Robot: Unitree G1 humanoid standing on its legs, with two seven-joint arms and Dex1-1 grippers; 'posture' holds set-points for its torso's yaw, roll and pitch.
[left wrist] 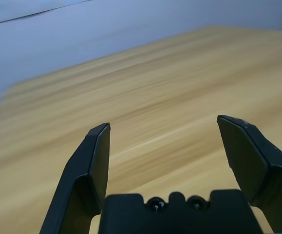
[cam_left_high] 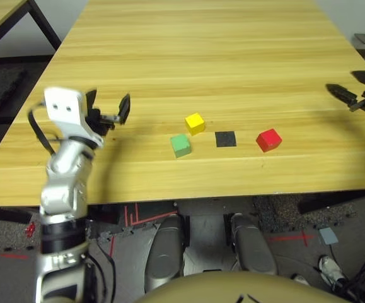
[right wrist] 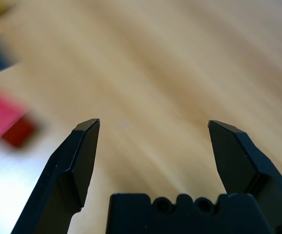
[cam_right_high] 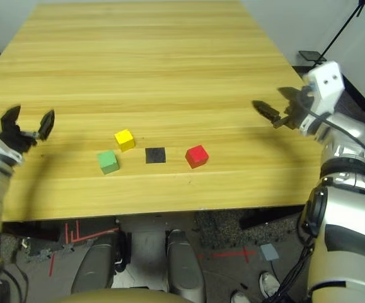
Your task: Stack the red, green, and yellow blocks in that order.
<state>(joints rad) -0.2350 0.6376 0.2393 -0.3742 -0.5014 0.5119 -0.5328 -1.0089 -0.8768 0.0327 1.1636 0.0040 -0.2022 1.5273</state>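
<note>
Three blocks are located on the wooden table (cam_left_high: 232,57) near its near edge. The green block (cam_left_high: 181,145) is positioned leftmost, with the yellow block (cam_left_high: 195,123) just beside it, slightly farther. The red block (cam_left_high: 268,139) is placed to the right, beyond a flat black square patch (cam_left_high: 225,138). The left gripper (cam_left_high: 110,110) is held above the table's left side, jaws spread wide and empty. The right gripper (cam_right_high: 277,108) is held at the right, likewise spread and empty.

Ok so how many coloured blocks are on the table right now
3, none stacked: the green block nearest the left arm, the yellow block just behind it, the red block right of the black square patch.
</note>
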